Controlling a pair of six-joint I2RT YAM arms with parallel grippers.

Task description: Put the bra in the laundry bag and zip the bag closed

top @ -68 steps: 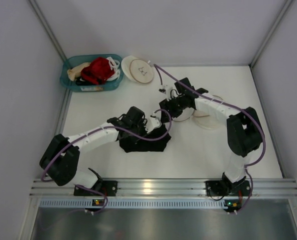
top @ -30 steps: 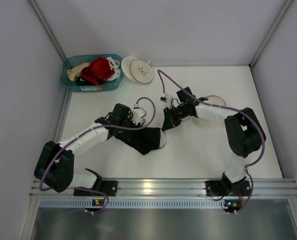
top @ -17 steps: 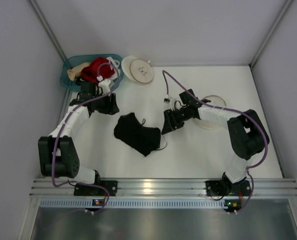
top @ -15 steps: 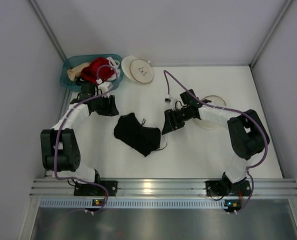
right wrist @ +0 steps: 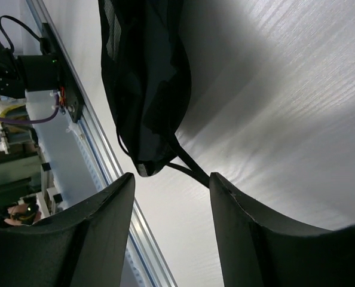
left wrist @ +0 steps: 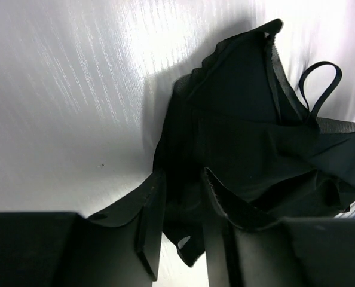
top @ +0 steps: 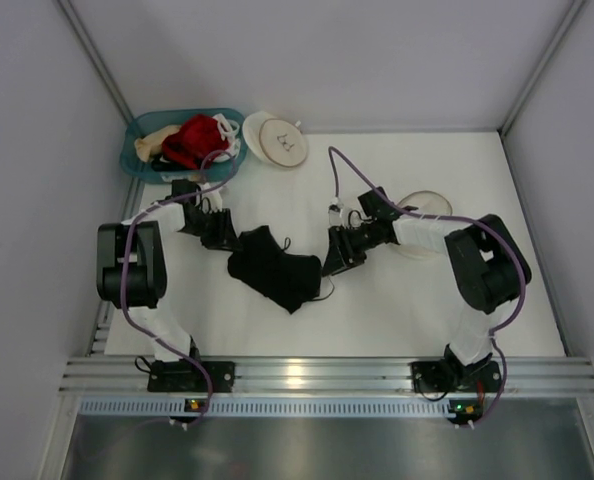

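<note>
1. Shows the bra heaped in a dark, crumpled mound on the table, at mid-table between the two grippers.
2. Finds the left gripper low at the bra's left edge, fingers parted by a narrow gap and clamping nothing. Frames dark cloth beyond that gap in the wrist view. Cannot tell whether the tips touch the fabric.
3. Catches the right gripper just beside the bra's right edge, fingers spread wide and empty. Reveals a thin strap trailing from the bra across the table toward one fingertip, contact unclear.
4. Places the bag well apart from the bra at the far edge of the table, pale lid up.
5. Picks out a small dark mark on that lid, two short strokes, too small to read as writing.
6. Sets the basket just left of the bag in the far left corner, holding a red garment and a beige garment.
7. Leaves a second round bag on the right side of the table, partly hidden under the right arm.
8. Takes in the metal rail along the near edge, both arm bases bolted to it.
</note>
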